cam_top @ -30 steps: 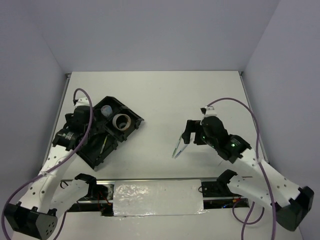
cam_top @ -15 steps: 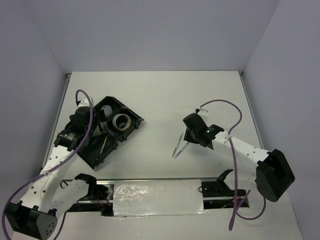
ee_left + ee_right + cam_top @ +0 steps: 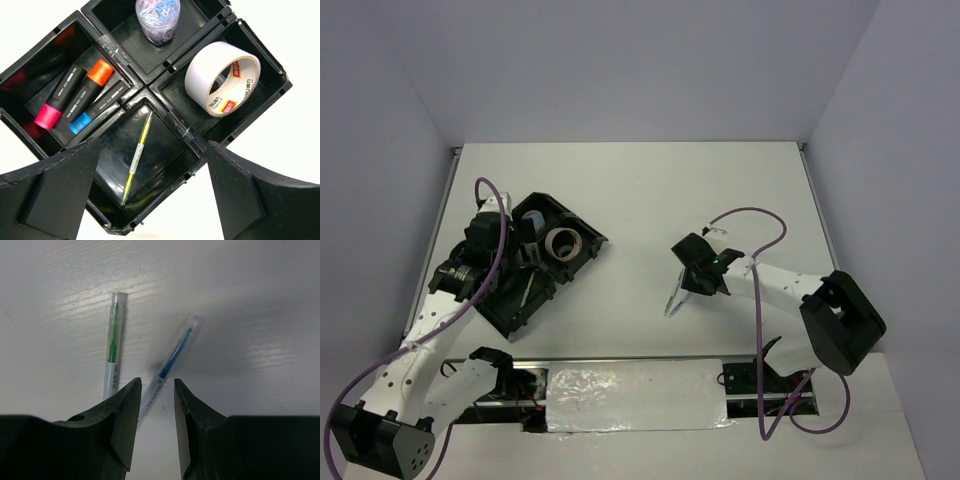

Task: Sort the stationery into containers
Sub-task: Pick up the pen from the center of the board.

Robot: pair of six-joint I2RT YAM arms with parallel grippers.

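The black organiser tray point(image 3: 145, 92) holds three highlighters point(image 3: 75, 97), a yellow pen point(image 3: 137, 150), a beige tape roll point(image 3: 222, 77) and a clear cup of clips point(image 3: 158, 17). My left gripper point(image 3: 152, 150) hangs wide open above the yellow pen's compartment, holding nothing. On the white table right of centre lie two slim pens side by side, one green point(image 3: 113, 345) and one blue point(image 3: 172, 357). My right gripper point(image 3: 156, 385) is low over them with its jaws partly drawn in. The blue pen's near end lies in the gap between them, not clamped.
From above, the tray point(image 3: 515, 300) sits at the left with the left gripper point(image 3: 525, 245) over it. The right gripper point(image 3: 688, 285) is near mid-table, with the two pens point(image 3: 674, 298) just in front of it. A foil-covered strip point(image 3: 635, 395) runs along the near edge.
My right arm has swung left and dropped low over the pens, and its jaws have narrowed around the blue pen's end. The left gripper has drifted slightly right over the tray.
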